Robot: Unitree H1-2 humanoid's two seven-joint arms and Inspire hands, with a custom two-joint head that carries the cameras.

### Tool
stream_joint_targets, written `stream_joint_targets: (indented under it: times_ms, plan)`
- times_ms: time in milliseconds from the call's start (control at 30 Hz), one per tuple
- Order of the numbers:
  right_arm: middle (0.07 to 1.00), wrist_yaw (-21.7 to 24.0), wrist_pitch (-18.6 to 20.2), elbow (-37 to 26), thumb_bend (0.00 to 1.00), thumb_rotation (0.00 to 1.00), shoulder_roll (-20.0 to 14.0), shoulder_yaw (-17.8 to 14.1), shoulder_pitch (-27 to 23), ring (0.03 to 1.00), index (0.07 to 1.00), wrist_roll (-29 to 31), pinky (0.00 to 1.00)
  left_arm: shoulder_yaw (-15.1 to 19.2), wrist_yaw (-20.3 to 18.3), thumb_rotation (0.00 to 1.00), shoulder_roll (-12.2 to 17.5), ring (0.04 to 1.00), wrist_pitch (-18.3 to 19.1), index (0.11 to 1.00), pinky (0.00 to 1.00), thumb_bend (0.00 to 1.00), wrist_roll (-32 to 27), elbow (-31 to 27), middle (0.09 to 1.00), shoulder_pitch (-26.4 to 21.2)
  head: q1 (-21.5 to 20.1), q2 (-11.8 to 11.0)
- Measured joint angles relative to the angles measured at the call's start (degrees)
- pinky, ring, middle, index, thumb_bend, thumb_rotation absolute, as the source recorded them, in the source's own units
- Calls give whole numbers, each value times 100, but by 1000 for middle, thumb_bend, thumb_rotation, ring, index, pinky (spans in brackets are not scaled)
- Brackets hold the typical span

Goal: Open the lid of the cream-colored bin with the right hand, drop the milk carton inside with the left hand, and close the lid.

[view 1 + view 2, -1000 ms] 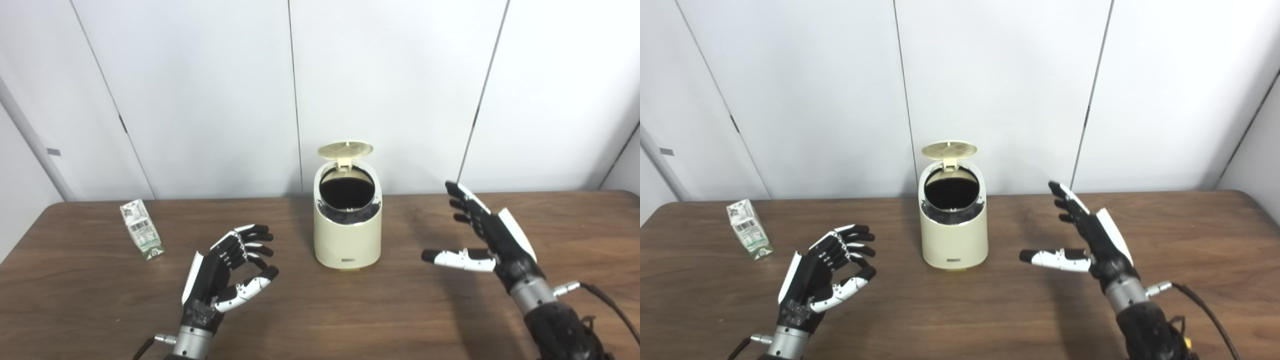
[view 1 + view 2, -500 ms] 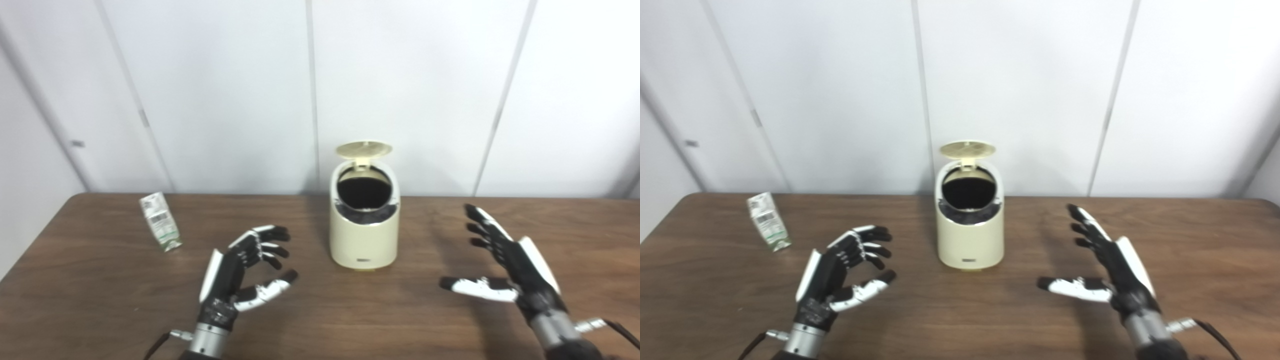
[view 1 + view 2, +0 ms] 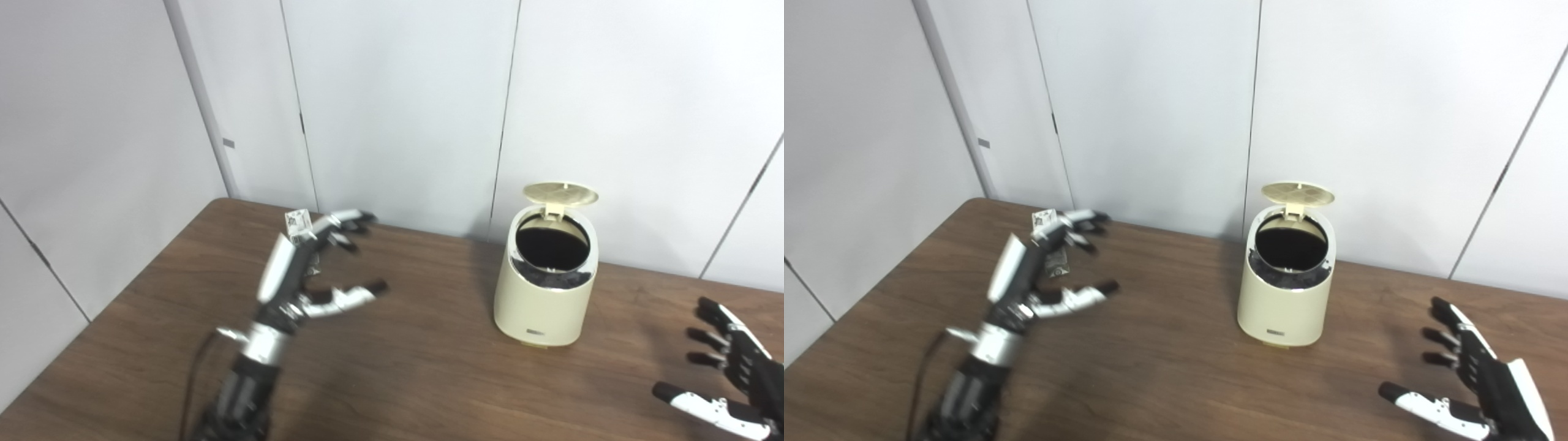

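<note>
Left hand (image 3: pixel 1041 275) is stretched out over the far left part of the table (image 3: pixel 1164 380), fingers spread wide and holding nothing, and the milk carton (image 3: pixel 1051 245) stands right behind those fingers near the table's far edge, mostly hidden, so contact can't be made out. The cream-colored bin (image 3: pixel 1287 294) sits toward the far edge at mid-table with its lid (image 3: pixel 1297 193) flipped up and the dark opening showing. Right hand (image 3: pixel 1482 392) is low by the near right corner, open wide and empty, well apart from the bin.
</note>
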Motion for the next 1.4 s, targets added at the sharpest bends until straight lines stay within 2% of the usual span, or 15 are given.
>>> stream_joint_targets:
  times_ms: [167,267,400,567,733,867,967,1033,1133,1267,1400]
  plan:
    - [844,24,3,-5,926,391,-3,45,-49,749,839,-26,471,227,-66,80,602,780,237,765,640,799,-96,7,781,-303,88,-44]
    - [840,44,21,-6,932,399,-11,57,-85,743,833,-33,442,286,-14,113,843,780,231,760,640,808,121,192,785,-518,88,-62]
    - [841,79,21,-15,920,389,-19,62,-104,743,832,-22,433,321,78,87,997,796,256,766,626,838,359,621,813,-731,88,-62]
    - [841,127,46,-24,941,412,-94,62,-106,737,828,-18,407,352,169,106,1260,796,321,776,653,883,571,1284,817,-946,79,-62]
    - [823,125,233,-100,970,427,-135,62,-111,707,808,-92,365,367,363,152,1510,802,-16,816,646,908,565,2104,846,-1140,44,-71]
    - [810,125,267,-132,963,425,-135,60,-109,692,800,-111,348,354,361,149,1550,841,-20,852,688,949,450,2525,877,-1144,18,-62]
    - [800,125,266,-176,974,431,-135,57,-110,674,788,-98,343,331,361,221,1556,854,-2,877,725,995,453,2815,892,-1146,0,-62]
    - [796,125,266,-179,988,446,-135,40,-108,664,783,-79,344,315,390,256,1566,854,81,882,727,1000,511,3020,890,-1148,0,-53]
    - [787,125,266,-179,1000,461,-137,6,-107,651,772,-46,339,275,439,234,1570,891,129,905,776,1000,523,3285,914,-1163,0,-53]
    - [772,127,319,-226,1000,444,-155,-7,-106,641,756,-23,330,142,502,259,1581,916,208,926,844,999,565,3533,929,-1222,-8,-35]
    - [764,127,451,-331,1000,462,-180,-15,-107,624,748,-5,322,7,588,297,1579,923,240,939,855,1000,660,3712,925,-1266,-26,-18]
